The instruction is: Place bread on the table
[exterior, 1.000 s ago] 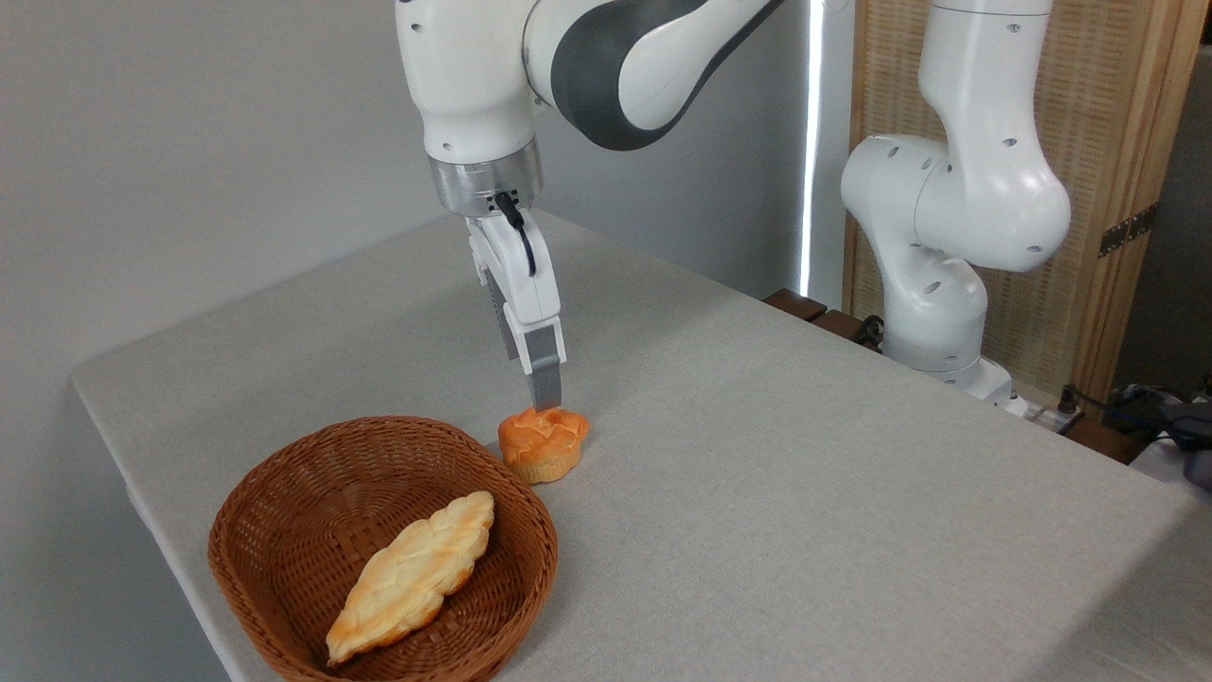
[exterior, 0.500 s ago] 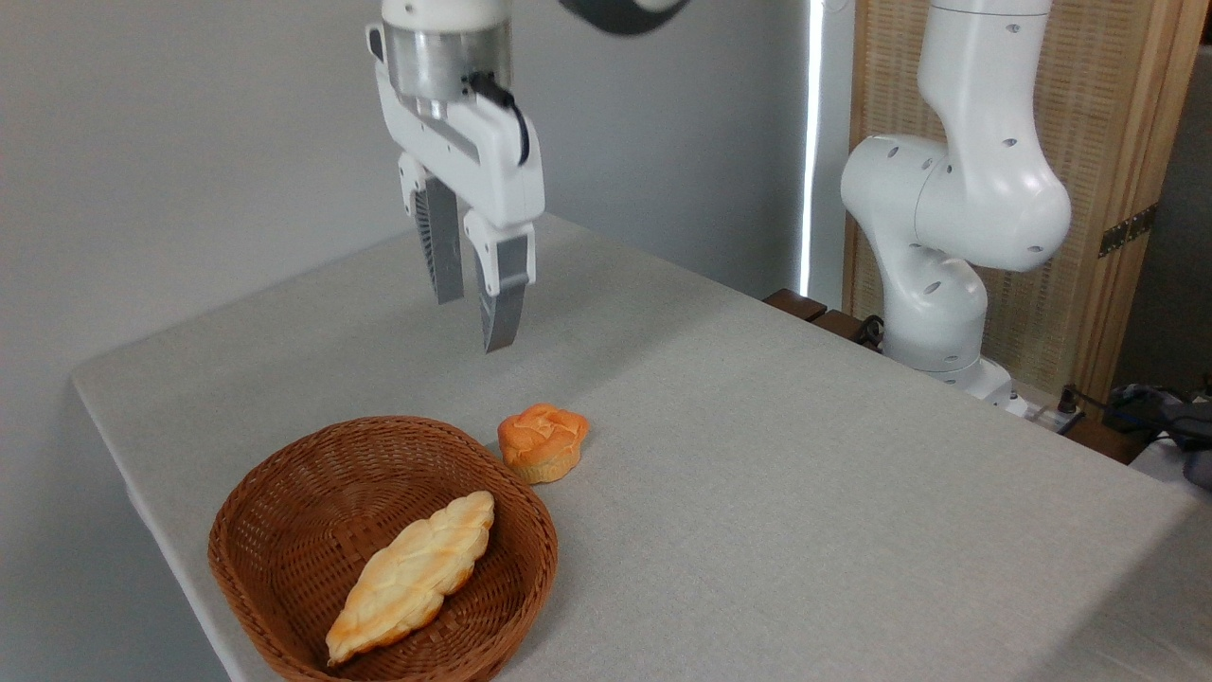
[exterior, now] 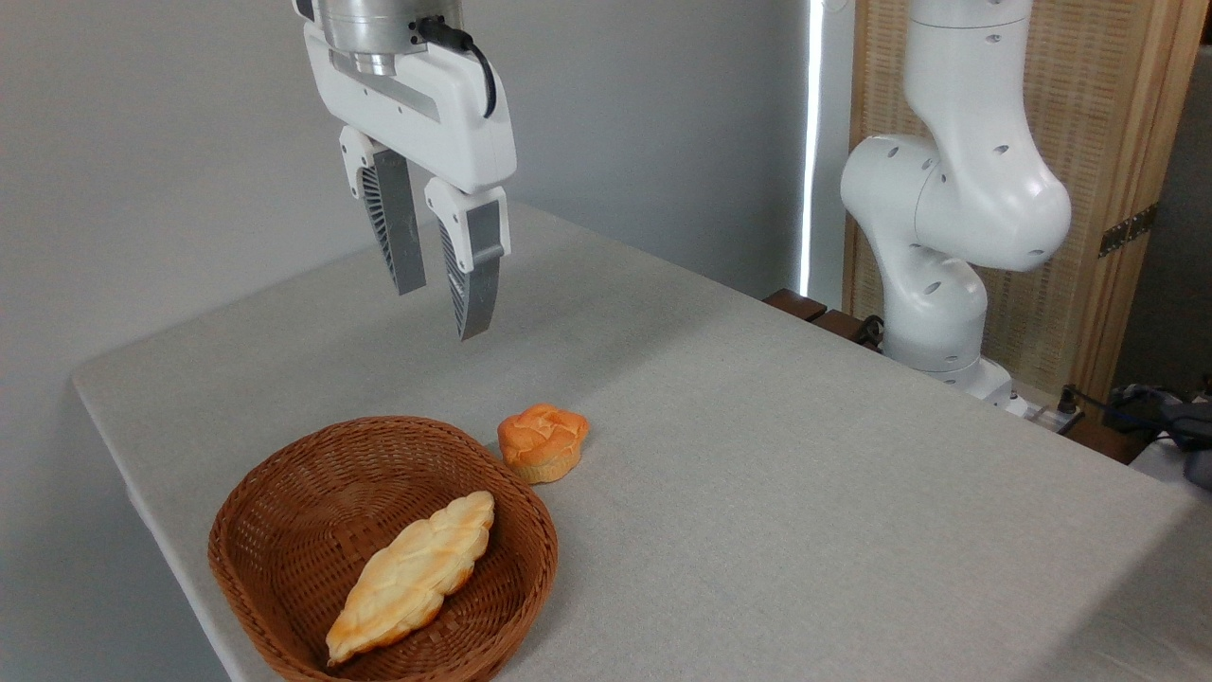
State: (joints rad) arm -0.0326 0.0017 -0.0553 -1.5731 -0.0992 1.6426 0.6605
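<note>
A plain grey wall [exterior: 170, 142] meets a wood-framed woven screen [exterior: 1117, 142], a bright light strip [exterior: 810, 142] between.

Pincer lifts away from the bun
The pincer [exterior: 440, 311] now hangs higher and further left, empty, its fingers apart, well above the bun [exterior: 542, 442].

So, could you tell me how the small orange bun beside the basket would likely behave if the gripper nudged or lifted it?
The bread sits on a paler base narrower than its lobed top, so a sideways nudge might tip it rather than slide it over the cloth-like table. Its cracked, puffy crown suggests it is probably light and may dent in a firm pinch. It looks matte, so probably not slippery.
</note>
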